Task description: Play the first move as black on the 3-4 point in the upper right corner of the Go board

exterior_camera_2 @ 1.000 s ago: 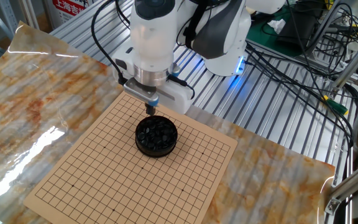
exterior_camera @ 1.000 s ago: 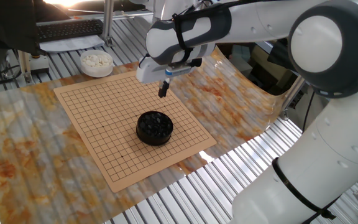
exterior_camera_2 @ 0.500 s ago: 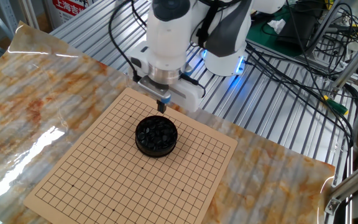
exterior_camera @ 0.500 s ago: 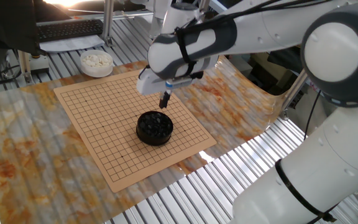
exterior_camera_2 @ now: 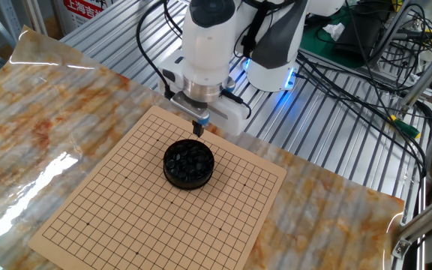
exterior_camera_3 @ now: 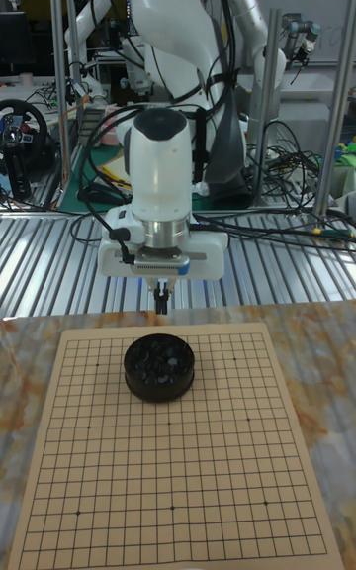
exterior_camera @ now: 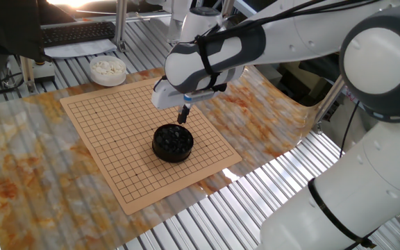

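One hand [exterior_camera: 183,117] hangs above the Go board [exterior_camera: 110,167] — just beyond the black bowl [exterior_camera: 172,142]. Fingers look pressed together; any stone between them is too small to tell.

Ribbed metal table [exterior_camera_2: 328,142] under marbled orange sheet [exterior_camera_2: 66,97], Go board [exterior_camera_2: 126,217] on the sheet.
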`<state>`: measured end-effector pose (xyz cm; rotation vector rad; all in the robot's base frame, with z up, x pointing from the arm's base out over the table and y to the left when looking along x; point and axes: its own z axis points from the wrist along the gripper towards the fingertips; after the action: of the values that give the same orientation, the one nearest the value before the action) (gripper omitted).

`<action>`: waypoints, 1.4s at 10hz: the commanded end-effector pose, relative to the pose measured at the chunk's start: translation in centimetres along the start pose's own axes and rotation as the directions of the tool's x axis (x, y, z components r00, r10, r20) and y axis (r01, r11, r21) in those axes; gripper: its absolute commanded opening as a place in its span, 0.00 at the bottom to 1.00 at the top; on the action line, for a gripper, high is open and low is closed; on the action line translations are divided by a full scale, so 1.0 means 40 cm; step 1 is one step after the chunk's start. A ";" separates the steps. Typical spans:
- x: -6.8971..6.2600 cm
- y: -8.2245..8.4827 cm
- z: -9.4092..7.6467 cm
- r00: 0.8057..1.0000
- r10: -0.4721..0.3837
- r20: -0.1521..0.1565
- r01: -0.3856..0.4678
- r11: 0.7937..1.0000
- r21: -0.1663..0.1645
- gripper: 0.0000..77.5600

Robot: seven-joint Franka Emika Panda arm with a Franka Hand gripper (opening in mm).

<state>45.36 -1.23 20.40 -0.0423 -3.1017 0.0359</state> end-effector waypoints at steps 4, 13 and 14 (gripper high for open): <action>-0.002 0.000 -0.003 1.000 0.025 -0.011 -0.025 1.000 -0.004 0.00; -0.025 0.030 0.033 1.000 0.001 -0.017 -0.001 1.000 0.012 0.00; -0.029 0.031 0.039 1.000 0.000 -0.016 0.001 1.000 0.012 0.00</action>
<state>46.30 -0.07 18.85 -0.0433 -3.0816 0.0527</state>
